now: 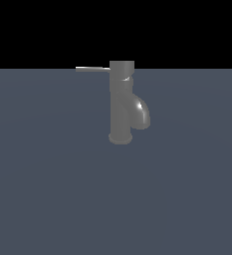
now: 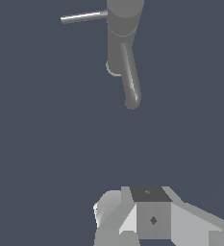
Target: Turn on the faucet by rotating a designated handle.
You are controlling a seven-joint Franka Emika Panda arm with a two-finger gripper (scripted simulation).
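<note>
gripper [image 2: 154,218]: only its grey body seen in wrist view, finger spread can't be told, touching nothing | faucet [image 1: 121,107]: upright on floor | handle [image 1: 92,69]: level, pointing toward exterior view's left

Gripper [image 2: 132,238] getting cut off by wrist pic's edge, fingertips not showing; faucet [image 2: 123,43] top cap also running past edge
</note>
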